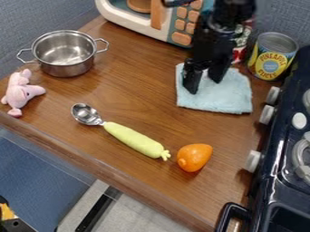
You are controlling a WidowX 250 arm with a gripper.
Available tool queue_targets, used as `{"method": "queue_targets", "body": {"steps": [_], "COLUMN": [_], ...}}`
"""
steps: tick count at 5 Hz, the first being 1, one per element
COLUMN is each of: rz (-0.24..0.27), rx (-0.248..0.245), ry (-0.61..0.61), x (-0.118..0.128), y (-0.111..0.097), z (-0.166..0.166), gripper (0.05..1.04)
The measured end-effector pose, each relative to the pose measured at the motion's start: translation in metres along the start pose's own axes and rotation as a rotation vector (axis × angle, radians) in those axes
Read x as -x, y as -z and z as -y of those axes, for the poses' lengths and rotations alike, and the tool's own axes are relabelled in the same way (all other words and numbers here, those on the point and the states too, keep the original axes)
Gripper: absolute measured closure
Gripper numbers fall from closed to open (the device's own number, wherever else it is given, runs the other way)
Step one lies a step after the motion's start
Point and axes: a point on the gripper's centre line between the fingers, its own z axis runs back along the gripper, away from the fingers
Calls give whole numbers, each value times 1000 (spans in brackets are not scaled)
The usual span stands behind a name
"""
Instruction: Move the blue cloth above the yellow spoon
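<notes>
As we look down on the worktop (130,86), we find the gripper (205,85) over the upper left part of the blue cloth (229,97), near the far right corner. We record its fingers as spread, with a clear gap between them and cloth visible in the gap; we see nothing held. We cannot tell whether the tips touch the fabric. The cloth lies mostly flat.

We log the yellow spoon (134,139) lower and to the left of the cloth, well apart from it, slantwise near the front edge: metal bowl toward the left edge, handle end just beside an orange toy (194,157).

Other items: we note a metal pot (63,53) near the left edge, a pink plush toy (21,94) at the front left corner, a toy microwave (147,20) along the back edge, a can (272,59) upright beside the cloth, and a stove (279,156) along the right edge.
</notes>
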Motion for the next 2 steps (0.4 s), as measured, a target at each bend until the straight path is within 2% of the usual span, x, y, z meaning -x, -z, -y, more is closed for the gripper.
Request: {"method": "queue_targets", "body": {"steps": [1,2], "rz": [13,2], "rx": [-26,-24], "ry": [-37,-104], "x": [-15,-34], "y": [7,12], "z": [-4,-12], "gripper": [82,82]}}
